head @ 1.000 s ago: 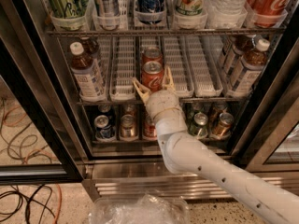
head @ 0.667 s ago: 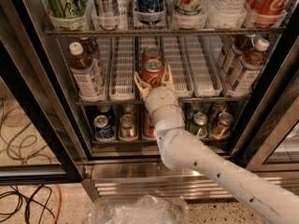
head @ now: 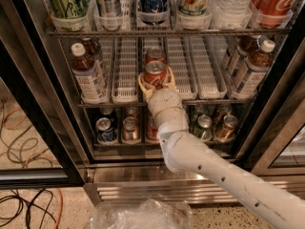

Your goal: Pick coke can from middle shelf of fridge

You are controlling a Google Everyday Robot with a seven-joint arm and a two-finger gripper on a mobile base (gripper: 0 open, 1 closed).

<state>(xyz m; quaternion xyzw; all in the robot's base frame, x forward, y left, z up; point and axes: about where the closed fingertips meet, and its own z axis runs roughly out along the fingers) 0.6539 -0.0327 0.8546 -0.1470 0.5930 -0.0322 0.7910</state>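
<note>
The gripper has pushed a little deeper into the fridge than a moment ago, and its fingers now reach farther along the coke can. The can has not moved. It stands upright at the front of a white lane in the middle of the middle shelf, with another red can right behind it. The fingers are closed around the can, one on each side, gripping it. The white arm comes up from the bottom right and bends toward the shelf.
</note>
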